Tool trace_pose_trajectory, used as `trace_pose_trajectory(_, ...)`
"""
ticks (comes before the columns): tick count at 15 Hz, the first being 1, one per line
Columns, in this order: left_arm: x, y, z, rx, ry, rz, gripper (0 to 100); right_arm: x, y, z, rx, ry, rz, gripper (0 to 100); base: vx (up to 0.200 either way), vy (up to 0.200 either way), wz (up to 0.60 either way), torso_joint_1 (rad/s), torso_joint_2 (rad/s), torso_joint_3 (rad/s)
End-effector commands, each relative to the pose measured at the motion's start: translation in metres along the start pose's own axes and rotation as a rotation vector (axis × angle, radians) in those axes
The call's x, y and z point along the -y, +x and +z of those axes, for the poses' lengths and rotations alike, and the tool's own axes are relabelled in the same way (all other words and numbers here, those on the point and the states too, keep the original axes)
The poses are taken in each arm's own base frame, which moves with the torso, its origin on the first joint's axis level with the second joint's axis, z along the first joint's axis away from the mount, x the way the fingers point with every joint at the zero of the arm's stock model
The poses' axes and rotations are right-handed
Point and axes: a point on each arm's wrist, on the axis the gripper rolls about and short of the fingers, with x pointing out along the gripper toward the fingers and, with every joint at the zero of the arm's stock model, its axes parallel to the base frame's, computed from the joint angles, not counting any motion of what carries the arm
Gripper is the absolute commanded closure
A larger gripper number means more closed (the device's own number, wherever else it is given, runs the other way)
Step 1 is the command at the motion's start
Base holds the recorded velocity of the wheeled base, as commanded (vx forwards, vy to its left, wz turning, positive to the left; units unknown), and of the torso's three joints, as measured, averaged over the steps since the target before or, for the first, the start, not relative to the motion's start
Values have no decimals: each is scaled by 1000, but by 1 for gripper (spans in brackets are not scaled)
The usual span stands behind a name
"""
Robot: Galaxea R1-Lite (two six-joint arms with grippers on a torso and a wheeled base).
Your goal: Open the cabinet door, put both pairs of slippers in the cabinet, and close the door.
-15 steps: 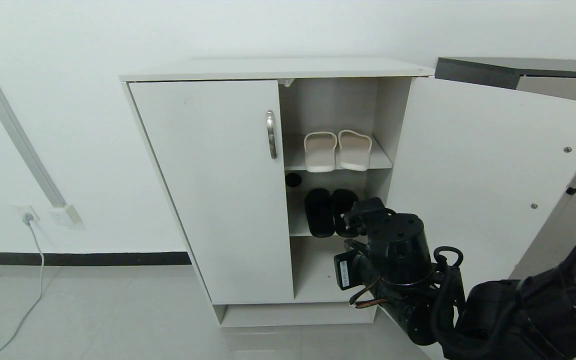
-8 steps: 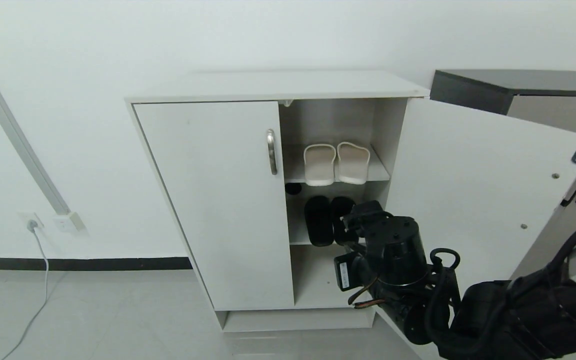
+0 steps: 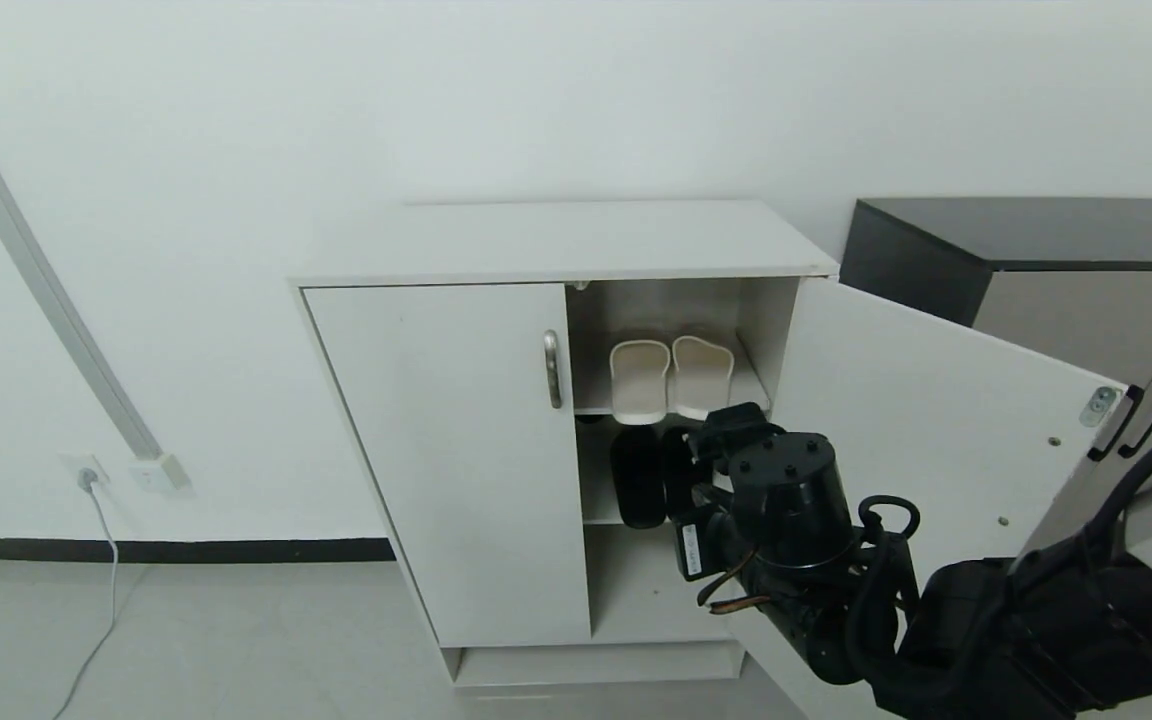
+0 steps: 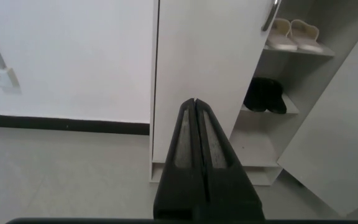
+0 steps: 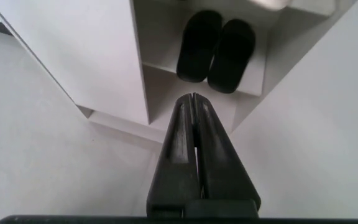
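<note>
Both pairs sit inside the cabinet (image 3: 556, 240): the white slippers (image 3: 671, 378) on its upper shelf, the black slippers (image 3: 639, 478) on the shelf below. Its right door (image 3: 936, 420) hangs wide open and its left door (image 3: 446, 450) is shut. The right gripper (image 5: 194, 98) is before the opening, jaws pressed together on nothing, and the left gripper (image 4: 194, 102) is likewise closed and empty. The cabinet stands on a grey floor (image 3: 186, 640) against a white wall (image 3: 236, 150), with a socket (image 3: 86, 470) to its left and a dark unit (image 3: 986, 260) to its right. Since a second ago only the head view has shifted; slippers and doors lie as before.

Obstacles: open door (image 3: 936, 420) beside my right gripper (image 5: 193, 99); closed door (image 3: 446, 450) bars the left half. Two shelves hold white slippers (image 3: 641, 380) and black slippers (image 3: 638, 475); lowest bay (image 3: 636, 590) passable.
</note>
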Motion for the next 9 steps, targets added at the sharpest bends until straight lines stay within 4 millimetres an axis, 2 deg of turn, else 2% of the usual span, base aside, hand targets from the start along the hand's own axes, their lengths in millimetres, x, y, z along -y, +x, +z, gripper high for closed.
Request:
trace_pose_trajectory(1, 0, 0, 0, 1, -1, 0, 100, 0, 0, 0, 1, 0, 1, 100, 0, 0, 0, 159, -466, -330)
trace_pose_trajectory(9, 0, 0, 0, 1, -2, 0, 100, 0, -2, 0, 1, 0, -2, 100, 0, 0, 0, 187, -492, -316)
